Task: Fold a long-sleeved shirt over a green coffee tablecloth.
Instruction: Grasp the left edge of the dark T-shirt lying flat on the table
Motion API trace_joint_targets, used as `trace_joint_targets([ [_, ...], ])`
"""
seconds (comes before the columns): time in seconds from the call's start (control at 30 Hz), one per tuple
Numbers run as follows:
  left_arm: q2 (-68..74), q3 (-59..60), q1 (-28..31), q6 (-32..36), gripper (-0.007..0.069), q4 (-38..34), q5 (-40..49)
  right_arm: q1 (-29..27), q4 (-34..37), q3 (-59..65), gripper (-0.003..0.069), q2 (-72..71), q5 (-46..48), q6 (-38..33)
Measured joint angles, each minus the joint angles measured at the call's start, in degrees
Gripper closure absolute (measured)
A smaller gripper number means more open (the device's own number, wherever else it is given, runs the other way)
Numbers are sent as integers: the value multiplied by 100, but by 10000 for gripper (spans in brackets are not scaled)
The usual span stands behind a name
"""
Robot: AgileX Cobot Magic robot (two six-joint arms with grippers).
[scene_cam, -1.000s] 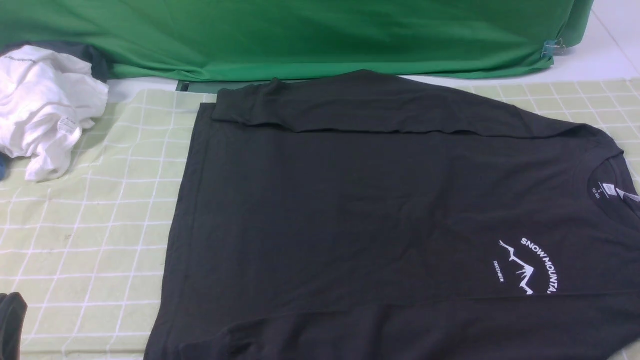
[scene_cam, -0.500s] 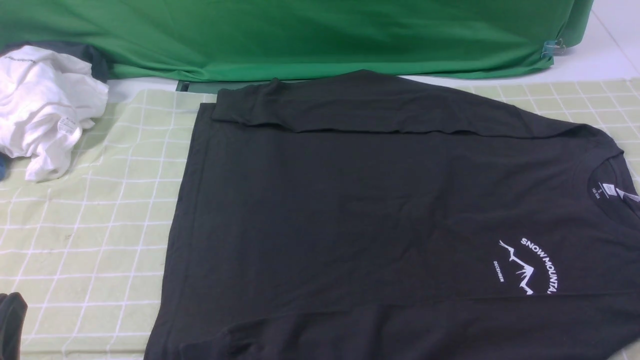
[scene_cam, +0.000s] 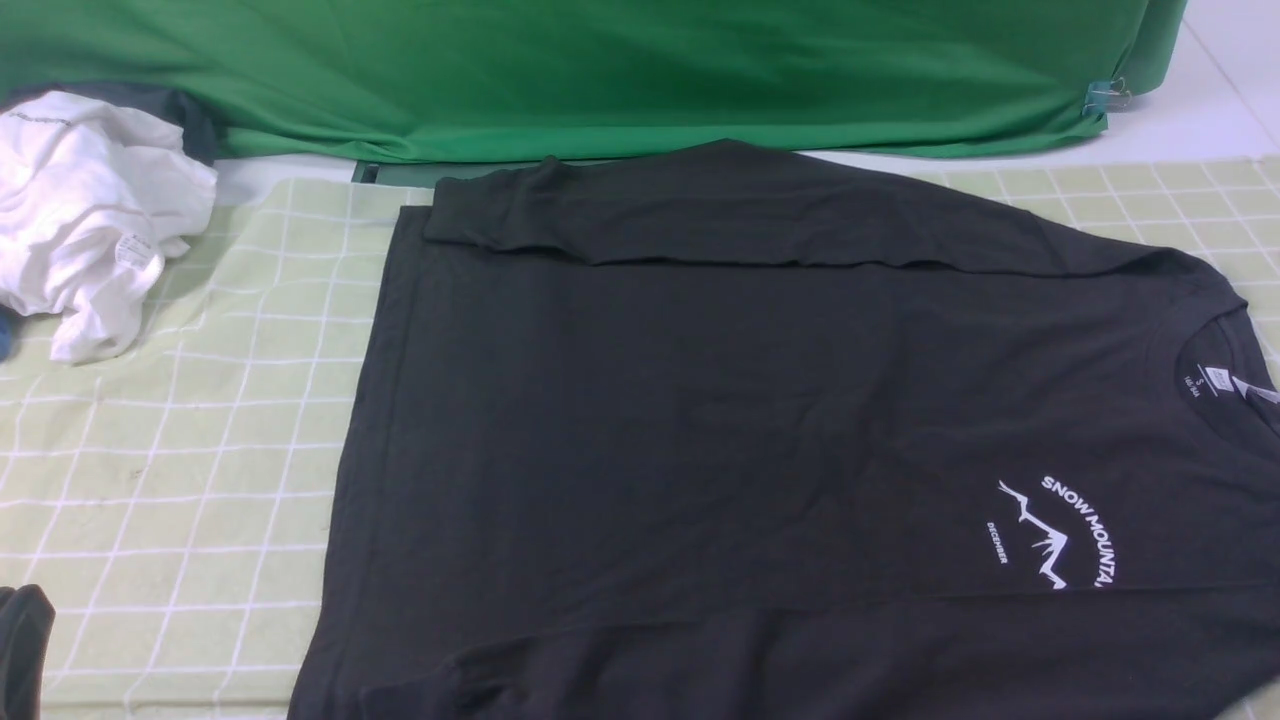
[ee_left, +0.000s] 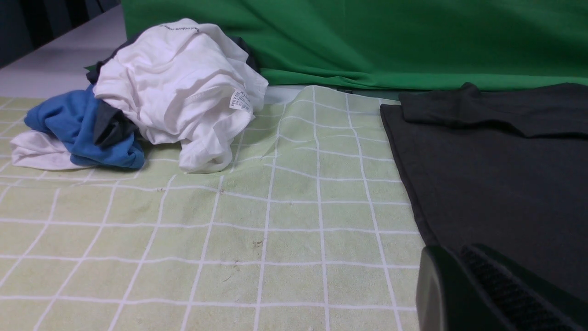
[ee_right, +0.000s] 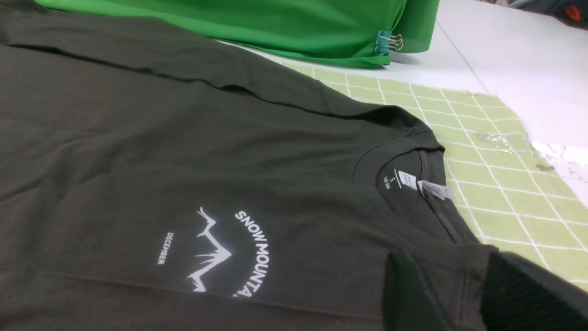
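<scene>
The long-sleeved shirt (scene_cam: 700, 420) lies flat and black on the green coffee tablecloth (scene_cam: 180, 450), collar to the right, its white mountain print (scene_cam: 1050, 535) facing up. Its far sleeve (scene_cam: 700, 215) is folded in along the back edge, and another fold line runs along the near edge. At the front left corner, beside the shirt's hem and apart from it, hovers my left gripper (scene_cam: 20, 650) (ee_left: 452, 253), shut with nothing in it. My right gripper (ee_right: 443, 271) stands open over the near shoulder by the collar (ee_right: 413, 193); fabric shows between its fingers.
A crumpled white garment (scene_cam: 90, 220) with a blue one (ee_left: 78, 124) beside it lies at the back left of the cloth. A plain bright green cloth (scene_cam: 600, 70) hangs across the back, held by a clip (scene_cam: 1100, 98). White tabletop (ee_right: 514, 69) lies beyond the cloth's right end.
</scene>
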Motion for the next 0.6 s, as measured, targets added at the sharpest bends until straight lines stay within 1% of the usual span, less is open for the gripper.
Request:
trace_joint_targets([
  [0.5, 0, 0, 0, 0, 589, -8, -40, 0, 0, 0, 415, 0, 0, 0],
  [0.53, 0, 0, 0, -102, 589, -80, -143, 0, 0, 0, 415, 0, -6, 0],
  [0.6, 0, 0, 0, -415, 589, -466, -346, 0, 0, 0, 415, 0, -67, 0],
])
